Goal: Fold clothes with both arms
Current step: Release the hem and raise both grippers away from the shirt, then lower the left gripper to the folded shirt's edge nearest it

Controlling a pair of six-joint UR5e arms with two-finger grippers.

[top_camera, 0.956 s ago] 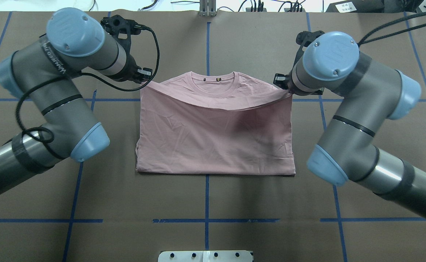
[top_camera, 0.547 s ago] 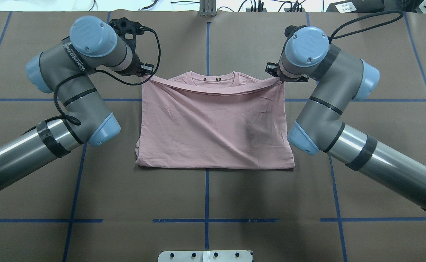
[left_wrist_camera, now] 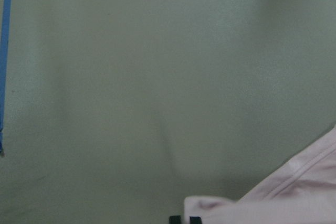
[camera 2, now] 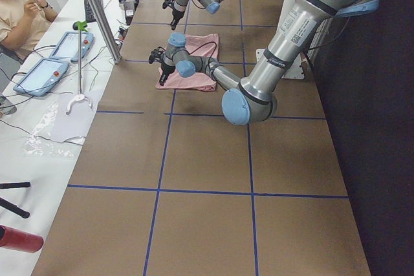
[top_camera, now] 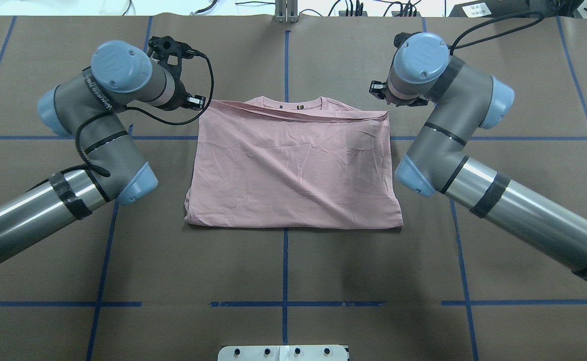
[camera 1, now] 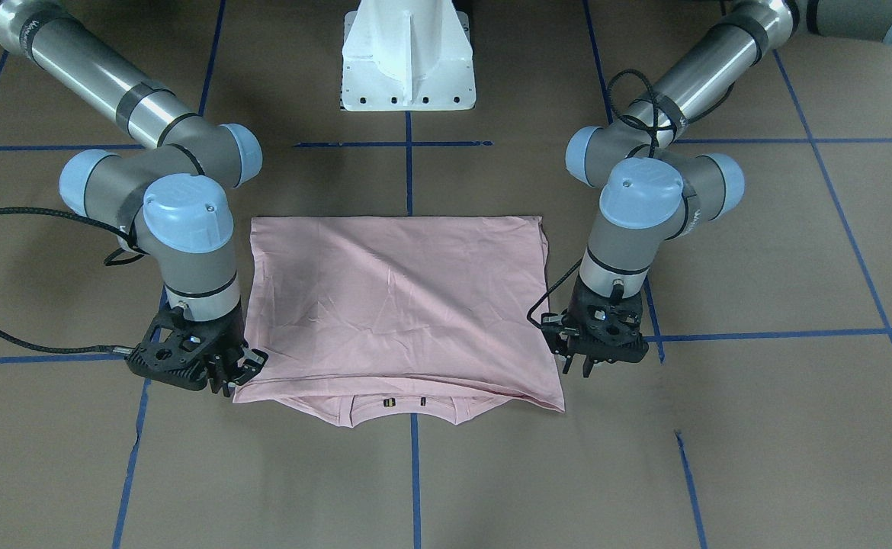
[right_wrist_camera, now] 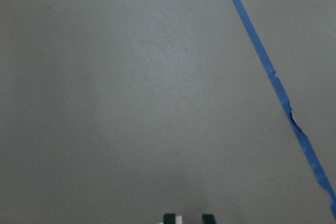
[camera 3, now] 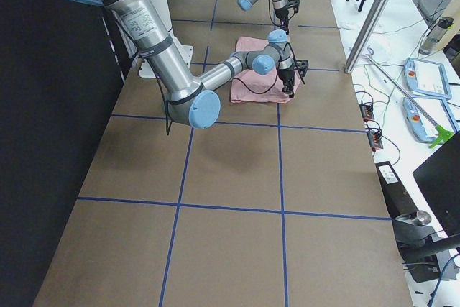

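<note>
Release looks like the step in hand. The pale pink short-sleeved T-shirt (top_camera: 293,170) lies folded hem-to-shoulders in the middle of the brown paper-covered table (top_camera: 293,281), a little toward its far edge, and its ribbed collar (top_camera: 301,105) peeks out beyond the folded layer. Your left gripper (camera 1: 577,367) is at the fold's far left corner. Its fingertips (left_wrist_camera: 174,218) are parting just beside the cloth's edge, so it reads as letting go of the shirt. Your right gripper (camera 1: 236,375) is at the far right corner. Its fingertips (right_wrist_camera: 169,217) stand closer together with a pink sliver between, and you cannot tell whether it grips. Set both corners down level, since the left one lies nearer the far edge. Then part the jaws further and lift straight away without dragging cloth. Count: one T-shirt, two arms, two grippers.
</note>
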